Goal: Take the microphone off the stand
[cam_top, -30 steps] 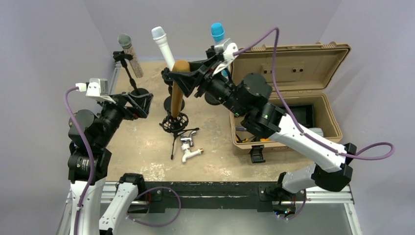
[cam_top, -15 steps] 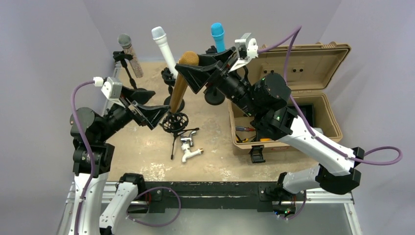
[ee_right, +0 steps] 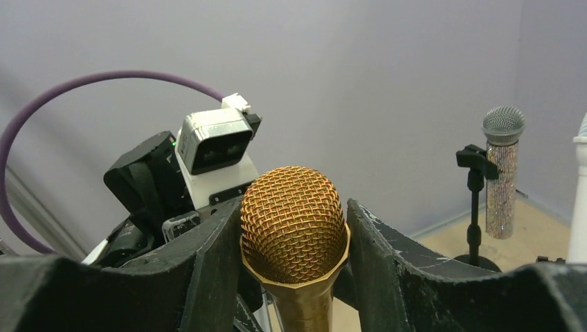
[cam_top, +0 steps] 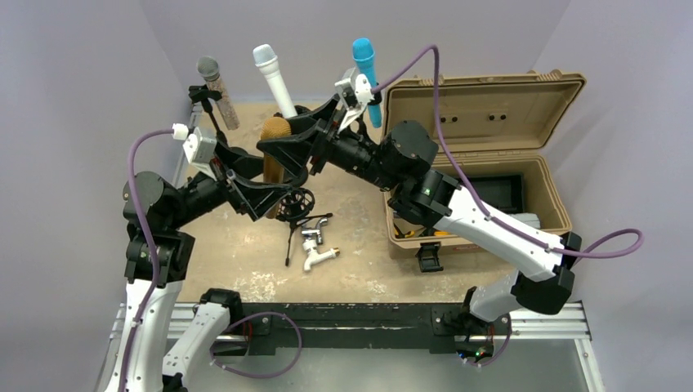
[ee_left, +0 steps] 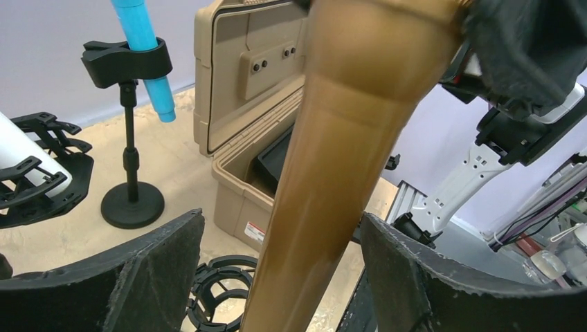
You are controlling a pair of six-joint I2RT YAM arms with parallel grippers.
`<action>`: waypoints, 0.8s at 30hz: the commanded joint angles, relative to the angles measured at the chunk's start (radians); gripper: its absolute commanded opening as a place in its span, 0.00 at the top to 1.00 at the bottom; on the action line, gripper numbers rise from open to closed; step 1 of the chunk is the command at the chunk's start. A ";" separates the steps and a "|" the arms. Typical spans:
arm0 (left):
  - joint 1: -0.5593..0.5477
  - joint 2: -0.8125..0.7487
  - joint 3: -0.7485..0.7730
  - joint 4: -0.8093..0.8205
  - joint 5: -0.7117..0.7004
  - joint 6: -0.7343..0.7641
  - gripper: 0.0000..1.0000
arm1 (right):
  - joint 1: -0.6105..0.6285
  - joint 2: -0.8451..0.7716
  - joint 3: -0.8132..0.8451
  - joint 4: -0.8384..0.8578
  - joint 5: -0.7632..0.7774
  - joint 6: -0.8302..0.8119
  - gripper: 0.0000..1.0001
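Note:
My right gripper (cam_top: 283,149) is shut on the mesh head of the gold microphone (cam_top: 274,140), its fingers (ee_right: 208,242) pressing both sides of the grille (ee_right: 293,211). The microphone hangs tilted, to the left of and above the black shock-mount stand (cam_top: 296,204). My left gripper (cam_top: 263,193) stands open around the lower gold body (ee_left: 325,173), with a gap on each side. In the left wrist view the stand's ring (ee_left: 220,290) sits empty just left of the body. The microphone's lower end is hidden.
Blue (cam_top: 364,55), white (cam_top: 270,73) and glittery silver (cam_top: 214,86) microphones stand on their own stands at the back. An open tan case (cam_top: 482,139) fills the right side. A white tap-like part (cam_top: 316,249) lies by the stand's tripod legs.
My right gripper has carried the gold microphone left. My left gripper has swung right so its jaws straddle the microphone's body, and they have narrowed a little.

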 commanded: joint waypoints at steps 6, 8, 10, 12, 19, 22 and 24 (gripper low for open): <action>-0.006 -0.013 0.023 -0.005 -0.021 0.036 0.36 | 0.001 0.012 0.018 0.061 -0.057 0.038 1.00; -0.006 -0.018 0.026 -0.015 -0.036 0.047 0.45 | 0.002 0.015 0.019 0.058 -0.053 0.036 1.00; -0.006 -0.023 0.027 -0.024 -0.052 0.056 0.52 | 0.001 0.014 0.018 0.055 -0.050 0.032 1.00; -0.005 -0.027 0.027 -0.031 -0.069 0.061 0.59 | 0.002 0.013 0.021 0.051 -0.044 0.028 1.00; -0.006 -0.031 0.039 -0.068 -0.128 0.089 0.93 | 0.001 0.000 0.015 0.040 -0.013 0.010 0.84; -0.006 -0.031 0.039 -0.071 -0.140 0.091 0.99 | 0.002 -0.012 0.005 0.041 0.007 0.003 0.71; -0.005 -0.029 0.039 -0.073 -0.151 0.088 1.00 | 0.002 -0.022 -0.001 0.041 0.022 -0.006 0.55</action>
